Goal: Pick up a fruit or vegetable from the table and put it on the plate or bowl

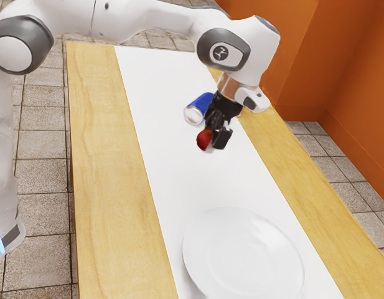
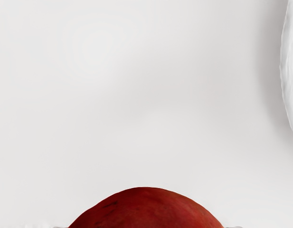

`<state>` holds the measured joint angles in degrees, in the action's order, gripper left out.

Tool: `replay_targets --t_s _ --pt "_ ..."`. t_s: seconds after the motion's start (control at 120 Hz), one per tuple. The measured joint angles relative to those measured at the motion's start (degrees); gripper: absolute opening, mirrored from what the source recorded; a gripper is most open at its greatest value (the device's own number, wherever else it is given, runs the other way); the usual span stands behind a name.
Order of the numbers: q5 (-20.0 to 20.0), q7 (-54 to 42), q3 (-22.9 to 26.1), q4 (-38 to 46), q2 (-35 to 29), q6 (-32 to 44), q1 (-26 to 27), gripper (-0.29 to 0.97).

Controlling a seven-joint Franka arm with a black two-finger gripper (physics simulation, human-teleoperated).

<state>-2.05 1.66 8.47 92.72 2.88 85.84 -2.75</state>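
Two black fingers (image 1: 221,137) of the gripper (image 1: 211,138) are clenched on a small, round, dark red fruit (image 1: 203,141), gripping it from either side over the white strip (image 1: 167,124) that runs down the middle of the light wooden table (image 1: 98,156). In the wrist view the fruit's curved red skin sits right under the hand, with the white strip beyond it. Just behind the gripper, a blue metal can (image 1: 198,109) lies on its side on the strip. The round white plate (image 1: 241,258) rests at the strip's near end, well apart from the held fruit. Grey floor tiles (image 1: 36,124) surround the table, and an orange wall (image 1: 347,62) stands at the exterior view's right.
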Motion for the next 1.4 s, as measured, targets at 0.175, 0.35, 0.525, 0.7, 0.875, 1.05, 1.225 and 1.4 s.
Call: replay_targets --t_s 0.175,0.35,0.525,0.7,0.875,1.05,1.225,1.4 --pt "0.02 0.20 -1.73 -0.48 0.14 -0.07 9.55 0.40" --pt "0.65 0.33 -2.07 -1.28 1.60 0.18 16.88 0.40" --pt "1.03 0.57 -1.89 -2.80 2.76 0.39 12.02 0.40" --pt "1.10 0.91 -1.54 -2.87 2.86 0.49 13.39 0.40" --pt "1.09 1.17 -1.44 -3.44 3.68 0.56 14.12 0.40" --pt "0.98 1.38 -1.33 -4.70 4.38 0.61 16.90 0.40" --pt "0.77 1.55 -0.79 -5.47 4.44 0.63 19.87 0.40" --pt "0.62 1.78 -0.18 -5.54 4.67 0.61 24.15 0.40"
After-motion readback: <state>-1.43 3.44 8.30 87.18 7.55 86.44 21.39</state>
